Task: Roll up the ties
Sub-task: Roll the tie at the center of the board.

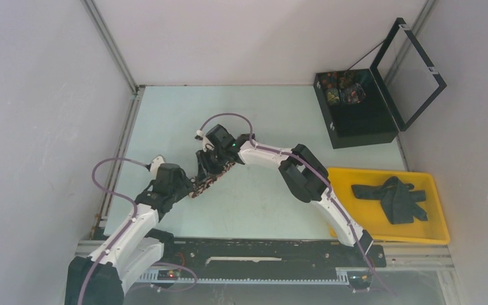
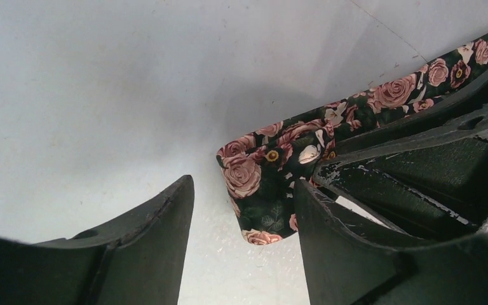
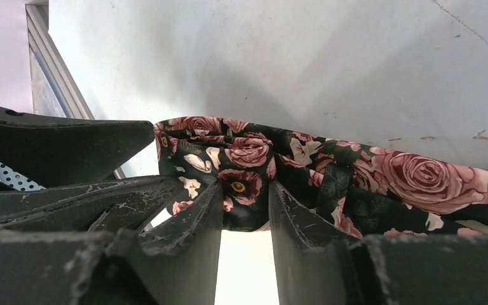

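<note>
A black tie with pink roses point(image 1: 211, 178) lies on the pale table between the two arms. Its folded end point(image 2: 260, 171) sits between the spread fingers of my left gripper point(image 2: 243, 184), close to the right finger and apart from the left one. My left gripper point(image 1: 187, 187) is open. From the other side my right gripper point(image 1: 211, 166) meets it. In the right wrist view the right gripper point(image 3: 246, 187) is partly open around a bunched fold of the tie point(image 3: 419, 178). Dark plain ties point(image 1: 394, 197) lie heaped in a yellow tray point(image 1: 441, 219).
A black box point(image 1: 356, 127) with its lid raised stands at the back right and holds rolled patterned ties point(image 1: 343, 89). The yellow tray sits beside the right arm's base. A metal rail point(image 1: 260, 254) runs along the near edge. White walls close in on both sides.
</note>
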Controlling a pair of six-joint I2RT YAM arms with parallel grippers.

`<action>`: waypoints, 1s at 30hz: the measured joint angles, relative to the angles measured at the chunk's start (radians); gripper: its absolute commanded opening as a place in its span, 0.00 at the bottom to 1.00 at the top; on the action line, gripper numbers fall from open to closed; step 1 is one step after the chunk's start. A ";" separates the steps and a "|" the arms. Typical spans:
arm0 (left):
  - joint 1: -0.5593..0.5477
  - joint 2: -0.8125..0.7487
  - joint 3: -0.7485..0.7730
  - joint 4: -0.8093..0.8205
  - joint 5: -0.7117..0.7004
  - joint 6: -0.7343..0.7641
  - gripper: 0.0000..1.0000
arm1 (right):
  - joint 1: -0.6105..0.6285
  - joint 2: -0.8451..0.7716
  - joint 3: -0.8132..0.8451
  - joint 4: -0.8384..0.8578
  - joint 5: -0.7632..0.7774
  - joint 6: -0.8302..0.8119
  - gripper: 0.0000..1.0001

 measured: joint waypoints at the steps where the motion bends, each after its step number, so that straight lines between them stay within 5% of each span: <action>1: 0.000 -0.006 -0.006 0.004 0.000 -0.002 0.65 | 0.000 0.000 0.000 0.001 -0.003 0.003 0.34; 19: 0.053 -0.015 -0.108 0.157 0.061 -0.042 0.61 | -0.002 0.029 0.002 0.050 -0.094 0.056 0.32; 30: 0.064 0.053 -0.151 0.304 0.103 -0.101 0.37 | -0.008 0.034 0.002 0.056 -0.101 0.058 0.31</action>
